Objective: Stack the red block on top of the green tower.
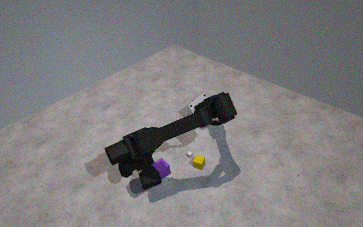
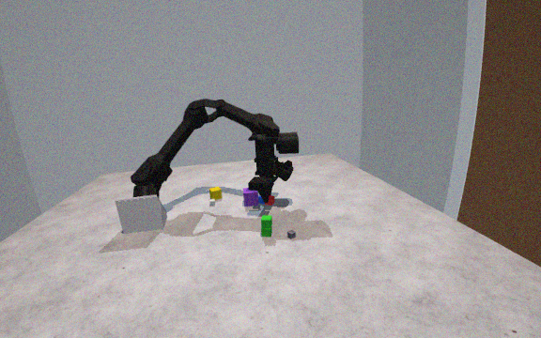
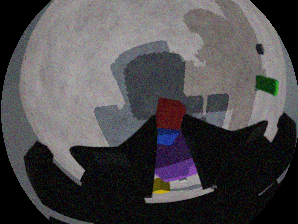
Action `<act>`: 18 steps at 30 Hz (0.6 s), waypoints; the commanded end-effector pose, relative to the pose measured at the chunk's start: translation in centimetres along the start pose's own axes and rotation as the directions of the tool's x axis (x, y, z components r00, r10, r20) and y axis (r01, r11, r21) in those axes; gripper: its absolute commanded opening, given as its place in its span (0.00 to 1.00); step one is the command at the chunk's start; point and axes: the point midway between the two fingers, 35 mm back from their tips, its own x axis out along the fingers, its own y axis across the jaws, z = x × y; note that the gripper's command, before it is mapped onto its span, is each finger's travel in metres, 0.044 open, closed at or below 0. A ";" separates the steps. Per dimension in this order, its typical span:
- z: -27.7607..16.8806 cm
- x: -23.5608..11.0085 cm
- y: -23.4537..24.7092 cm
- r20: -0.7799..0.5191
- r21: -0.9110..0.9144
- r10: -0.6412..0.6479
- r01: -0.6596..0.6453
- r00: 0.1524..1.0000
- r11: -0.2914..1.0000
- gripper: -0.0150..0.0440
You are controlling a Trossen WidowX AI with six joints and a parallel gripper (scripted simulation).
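One pale mottled tabletop (image 2: 393, 263) carries everything. From a grey base box (image 2: 140, 214) the black arm (image 2: 233, 115) arches over and points its pincer (image 2: 265, 197) straight down just beside a purple block (image 2: 250, 197), which sits at its 9 o'clock in the exterior view. The green tower (image 2: 266, 225) stands upright and apart, at 6 o'clock of the pincer there, and near the rim at 2 o'clock in the wrist view. A yellow block (image 1: 198, 162) lies at 3 o'clock of the purple one in the top view. The pincer is closed on the red block (image 3: 170, 113), low at the tabletop, with a blue block (image 3: 168, 137) just behind it. A tiny white cube (image 1: 189, 154) sits at 10 o'clock of the yellow block, and a tiny dark cube (image 2: 291, 234) at 3 o'clock of the tower
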 end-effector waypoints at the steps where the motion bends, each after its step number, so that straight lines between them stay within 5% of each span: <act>1: 0.0 -0.5 0.0 0.000 0.002 0.001 -0.001 1.000 1.000 0.26; 18: 0.1 -8.6 -0.1 0.001 0.003 -0.003 0.003 1.000 1.000 0.25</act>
